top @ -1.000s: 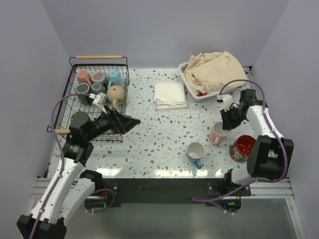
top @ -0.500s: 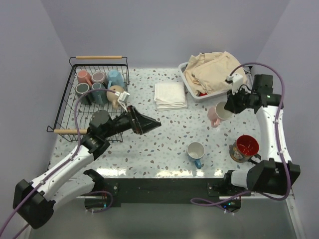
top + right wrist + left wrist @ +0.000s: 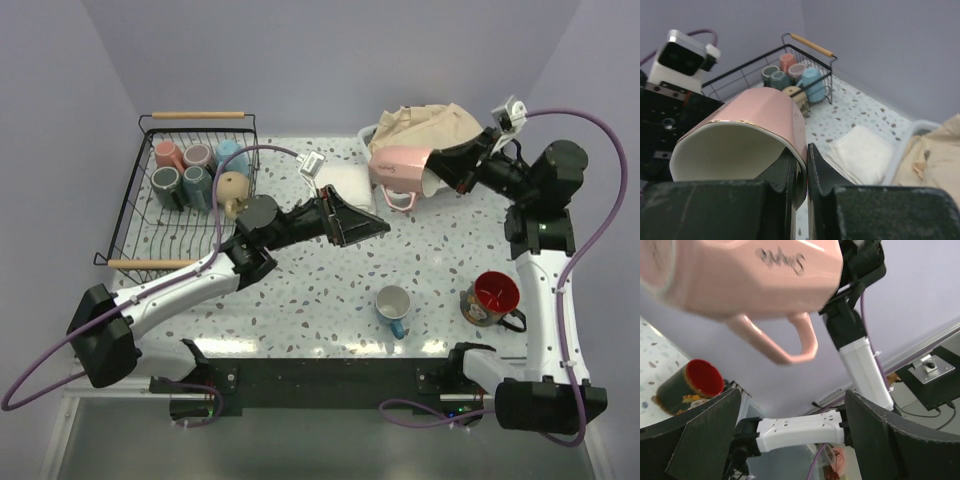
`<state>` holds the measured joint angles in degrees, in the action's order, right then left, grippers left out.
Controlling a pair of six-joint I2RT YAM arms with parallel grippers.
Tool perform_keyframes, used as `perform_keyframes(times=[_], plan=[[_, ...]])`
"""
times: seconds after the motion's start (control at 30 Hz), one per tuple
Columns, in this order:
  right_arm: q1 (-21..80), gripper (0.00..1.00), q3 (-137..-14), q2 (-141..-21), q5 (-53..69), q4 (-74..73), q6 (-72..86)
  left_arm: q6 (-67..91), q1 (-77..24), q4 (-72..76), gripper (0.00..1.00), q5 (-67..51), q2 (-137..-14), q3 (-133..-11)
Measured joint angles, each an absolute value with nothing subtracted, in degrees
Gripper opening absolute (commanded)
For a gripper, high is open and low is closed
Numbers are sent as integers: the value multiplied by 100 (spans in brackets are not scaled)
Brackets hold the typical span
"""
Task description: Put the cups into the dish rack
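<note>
The dish rack (image 3: 160,235) is sitting at ten o'clock on the table (image 3: 300,290), with six cups (image 3: 198,170) resting in its far half. A folded towel (image 3: 345,180) is lying at twelve and the tub (image 3: 368,135) at one, a lifted cup (image 3: 400,168) hanging just before it. Another cup (image 3: 393,303) is standing at five, a mug (image 3: 492,297) at four.

The pale pink mug (image 3: 405,167), upper right of centre, had a gold rim, a cream inside and dark script. At upper left, the black wire rack (image 3: 197,115) with pale wooden handles showed a coral mug (image 3: 167,155), a mauve mug (image 3: 197,156), a light-blue mug (image 3: 231,155), teal mugs (image 3: 165,181) and a tan mug (image 3: 233,186). Lower right, the white mug (image 3: 393,303) had a blue handle, and the dark patterned mug (image 3: 491,297) was red inside. The table (image 3: 320,270) was white, speckled grey.
</note>
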<state>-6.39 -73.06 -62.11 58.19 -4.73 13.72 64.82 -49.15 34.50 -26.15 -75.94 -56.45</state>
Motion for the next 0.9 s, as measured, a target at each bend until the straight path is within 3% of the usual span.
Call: perform_keyframes(times=[0.13, 0.33, 0.37, 0.53, 0.67, 0.77, 0.8, 0.83, 0.9], plan=[[-132, 0, -6967, -6003, 6049, 725, 2268, 6692, -5048, 3677, 83, -2427, -7848, -6062], [119, 0, -6600, -5830, 6267, 2303, 3321, 7052, -5162, 3979, 61, -2305, -8162, -6512], [119, 0, -6565, -5830, 6254, 2438, 3387, 7122, -5199, 3992, 51, -2296, -8195, -6558], [108, 0, -6372, -5760, 6036, 2727, 3120, 7489, -5262, 4160, 29, -2257, -8307, -6650], [106, 0, -6335, -5710, 5929, 2550, 2561, 7697, -5262, 4086, 0, -2300, -8326, -6672], [106, 1, -6316, -5638, 5911, 2320, 2322, 7675, -5256, 4021, 0, -2351, -8315, -6670], [108, 6, -6302, -5612, 5905, 2231, 2241, 7642, -5251, 3953, 0, -2357, -8294, -6663], [108, 25, -6285, -5581, 5902, 2123, 2167, 7592, -5236, 3848, 0, -2357, -8252, -6650], [150, 47, -6265, -5540, 5951, 1837, 1984, 7448, -5212, 3677, 0, -2357, -8090, -6499]])
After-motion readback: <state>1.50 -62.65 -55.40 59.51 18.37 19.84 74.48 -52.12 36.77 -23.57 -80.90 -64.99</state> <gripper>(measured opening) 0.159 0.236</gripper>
